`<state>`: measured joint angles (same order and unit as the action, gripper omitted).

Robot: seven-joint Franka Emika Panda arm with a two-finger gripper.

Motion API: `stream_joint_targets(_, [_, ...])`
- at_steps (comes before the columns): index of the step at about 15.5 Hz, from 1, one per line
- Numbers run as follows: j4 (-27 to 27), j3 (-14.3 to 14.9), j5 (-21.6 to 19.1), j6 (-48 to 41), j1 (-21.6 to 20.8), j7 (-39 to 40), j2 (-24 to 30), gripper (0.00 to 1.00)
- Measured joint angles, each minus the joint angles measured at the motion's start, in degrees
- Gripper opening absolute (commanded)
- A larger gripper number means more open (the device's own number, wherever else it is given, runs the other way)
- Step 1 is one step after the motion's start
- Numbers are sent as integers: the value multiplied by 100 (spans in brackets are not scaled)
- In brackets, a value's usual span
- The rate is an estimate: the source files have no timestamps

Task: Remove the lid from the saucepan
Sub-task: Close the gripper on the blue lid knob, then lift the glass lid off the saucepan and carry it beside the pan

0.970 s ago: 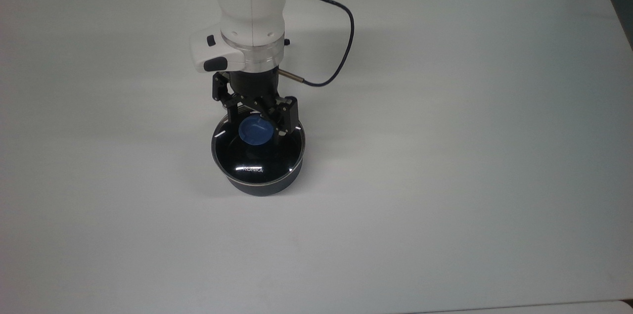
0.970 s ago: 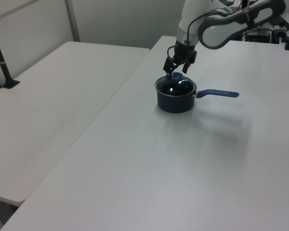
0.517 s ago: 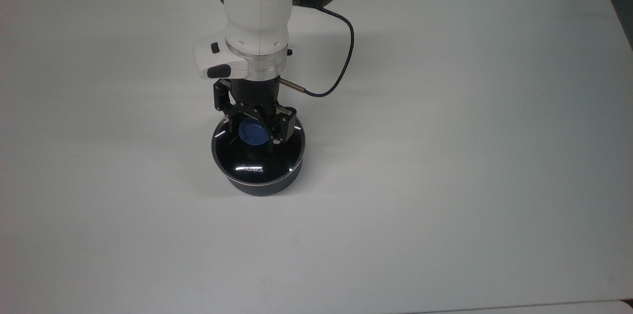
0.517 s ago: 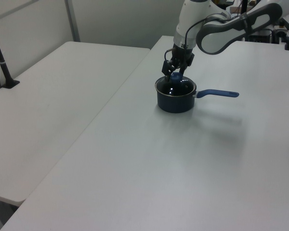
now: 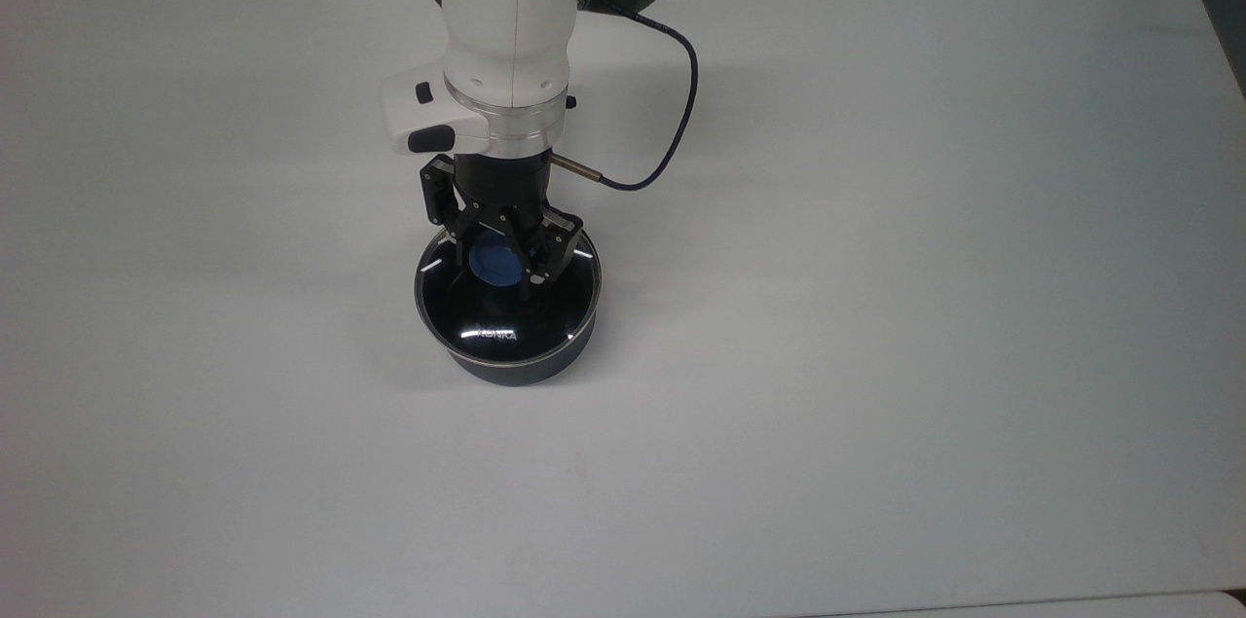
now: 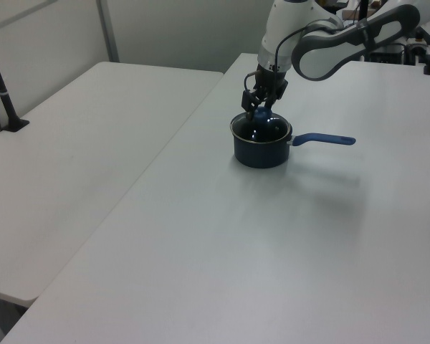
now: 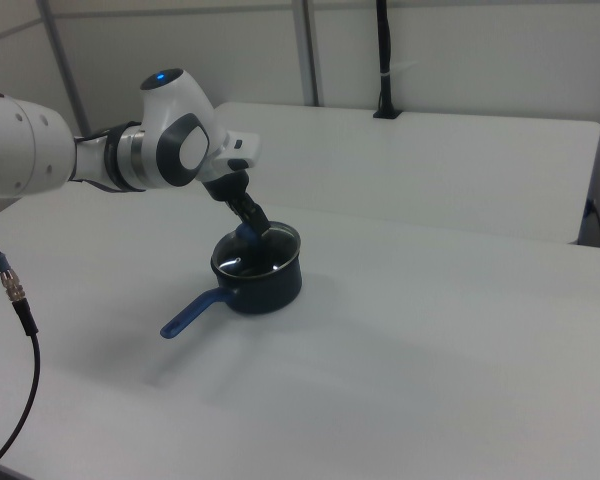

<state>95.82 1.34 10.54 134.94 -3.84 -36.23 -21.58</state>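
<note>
The dark saucepan (image 5: 516, 370) stands on the white table with the glass lid (image 5: 506, 316) lying on it. My gripper (image 5: 498, 260) reaches down from the top view's upper side, its black fingers (image 5: 547, 253) pressed against both sides of the lid's blue knob (image 5: 494, 268), shut on it. In the left view the gripper (image 6: 260, 113) sits over the saucepan (image 6: 258, 152), whose blue handle (image 6: 326, 139) points toward the left view's right. The right view has the saucepan (image 7: 270, 285), its handle (image 7: 188, 314), the lid (image 7: 265, 252) and the gripper (image 7: 250, 232) at the knob.
The white table (image 5: 876, 307) stretches wide around the pan. A dark cable (image 5: 681, 102) loops off my wrist. A second table (image 6: 72, 158) adjoins at the left view's left, with a black post (image 6: 3, 93) on it. Another cable (image 7: 20, 320) hangs at the right view's left.
My gripper came down over the knob and its fingers closed in from a wide spread to grip it. The lid shifted very slightly on the pan.
</note>
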Motion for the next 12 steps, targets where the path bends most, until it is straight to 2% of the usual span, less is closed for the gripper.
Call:
stream_joint_targets(3, [-42, 0, 0, -21, 7, -1, 101, 53])
stream_joint_targets(6, [-24, -40, 0, -587, 5, 79, 375, 53])
stream_joint_targets(10, [284, -328, -140, -1670, -9, 560, 1102, 53])
stream_joint_targets(12, [426, -584, -300, -2249, -20, 809, 1478, 53])
